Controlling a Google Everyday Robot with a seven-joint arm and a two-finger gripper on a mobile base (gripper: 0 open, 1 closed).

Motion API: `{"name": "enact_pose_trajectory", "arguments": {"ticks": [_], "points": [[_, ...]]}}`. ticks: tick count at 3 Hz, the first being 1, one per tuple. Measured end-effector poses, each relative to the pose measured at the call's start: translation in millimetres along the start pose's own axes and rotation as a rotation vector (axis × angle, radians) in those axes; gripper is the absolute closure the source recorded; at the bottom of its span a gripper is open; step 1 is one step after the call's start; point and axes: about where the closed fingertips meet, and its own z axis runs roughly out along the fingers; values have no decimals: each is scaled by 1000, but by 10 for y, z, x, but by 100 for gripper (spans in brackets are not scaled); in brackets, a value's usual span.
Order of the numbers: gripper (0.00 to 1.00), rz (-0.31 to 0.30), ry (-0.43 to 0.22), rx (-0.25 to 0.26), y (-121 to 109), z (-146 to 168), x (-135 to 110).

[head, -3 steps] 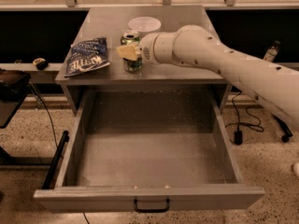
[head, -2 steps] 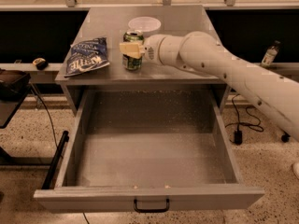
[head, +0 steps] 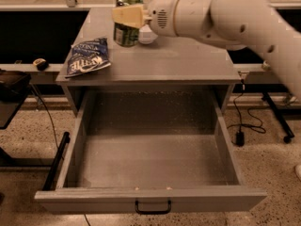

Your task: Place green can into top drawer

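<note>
The green can (head: 126,26) with its silver top is held up in the air above the back left of the grey cabinet top (head: 188,62). My gripper (head: 128,16) is shut on the green can, its pale finger (head: 127,15) across the can's upper half, with the white arm reaching in from the right. The top drawer (head: 150,202) is pulled wide open below, with a speckled grey inside and a small black handle (head: 153,207) at its front centre. Nothing lies in it.
A blue chip bag (head: 88,56) lies on the left of the cabinet top. A white bowl (head: 146,35) sits behind the can, mostly hidden by my gripper. A dark chair (head: 11,95) stands at left and cables and a wheeled leg (head: 277,119) at right.
My gripper has lifted the green can off the cabinet top. The view has not shifted, and the cabinet and drawer sit where they were.
</note>
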Motion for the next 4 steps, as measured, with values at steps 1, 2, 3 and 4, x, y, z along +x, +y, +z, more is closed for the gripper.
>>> {"name": "enact_pose_trajectory", "arguments": {"ticks": [1,2,3,4], "points": [[100,0,64,-50,168,-28,118],[100,0,63,-51,166,-32,158],[100,0,41,-57,130,-128,727],[100,-34,89,-37,235,-507,1485]]}}
